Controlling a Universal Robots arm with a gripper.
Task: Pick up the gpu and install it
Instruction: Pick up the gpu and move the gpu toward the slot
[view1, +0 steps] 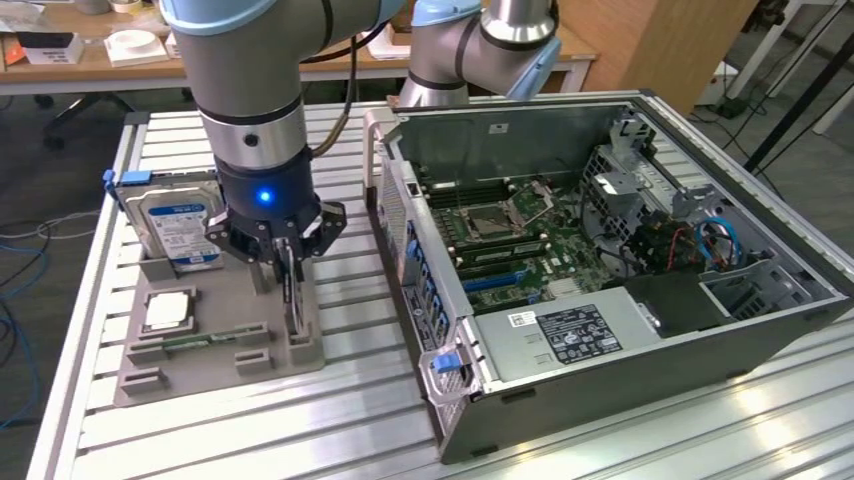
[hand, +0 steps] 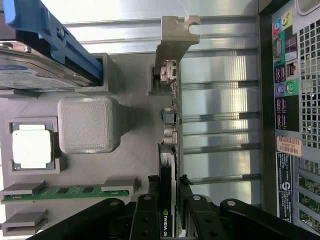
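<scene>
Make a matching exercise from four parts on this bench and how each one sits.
1 thin black gpu card
2 silver hard drive, blue label
3 square silver processor chip
4 open dark-grey computer case
A flat in a recess of the grey tray
B on edge at the gripper
C upright in a blue frame
D beside the tray, motherboard exposed
Pairs: 1-B, 2-C, 3-A, 4-D
</scene>
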